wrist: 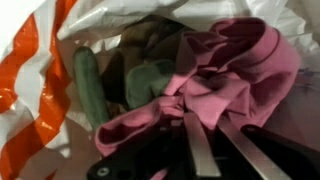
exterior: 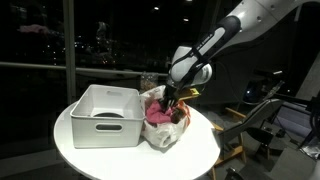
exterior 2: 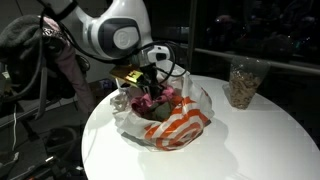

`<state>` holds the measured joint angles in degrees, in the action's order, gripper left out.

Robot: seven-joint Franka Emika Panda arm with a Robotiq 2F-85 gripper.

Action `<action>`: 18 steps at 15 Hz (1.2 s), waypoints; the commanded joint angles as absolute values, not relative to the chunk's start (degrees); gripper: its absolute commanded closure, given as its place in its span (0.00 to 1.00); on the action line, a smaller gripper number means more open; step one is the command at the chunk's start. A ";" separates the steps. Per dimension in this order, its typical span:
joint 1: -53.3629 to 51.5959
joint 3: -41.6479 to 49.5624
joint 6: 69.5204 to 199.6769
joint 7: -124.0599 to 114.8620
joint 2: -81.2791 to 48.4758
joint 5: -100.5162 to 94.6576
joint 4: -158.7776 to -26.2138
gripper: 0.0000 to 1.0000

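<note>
An orange-and-white striped plastic bag (exterior: pixel 166 136) (exterior 2: pixel 183 126) (wrist: pixel 25 95) lies open on the round white table (exterior: pixel 202 152) (exterior 2: pixel 255 140). It holds a pink cloth (exterior: pixel 157 114) (exterior 2: pixel 156 104) (wrist: pixel 245 55) and a green cloth (wrist: pixel 150 82). My gripper (exterior: pixel 171 102) (exterior 2: pixel 150 91) (wrist: pixel 200 115) reaches down into the bag's mouth. In the wrist view its two fingers stand close together, with the bunched pink cloth pinched at their tips. The green cloth lies just beyond, to the left of the pink one.
A white rectangular bin (exterior: pixel 105 116) stands on the table right beside the bag. A clear jar (exterior 2: pixel 243 83) with brownish contents stands at the table's far side. Dark windows and equipment surround the table.
</note>
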<state>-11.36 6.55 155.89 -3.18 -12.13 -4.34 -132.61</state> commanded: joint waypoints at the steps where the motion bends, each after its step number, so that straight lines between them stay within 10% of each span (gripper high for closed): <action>1: -10.31 6.74 155.82 -9.52 -21.05 -10.86 -124.46 0.89; 14: -9.03 2.88 148.86 -15.75 -0.44 -17.15 -134.04 0.00; 18: -8.84 -1.34 157.60 -11.50 3.97 -15.78 -136.76 0.00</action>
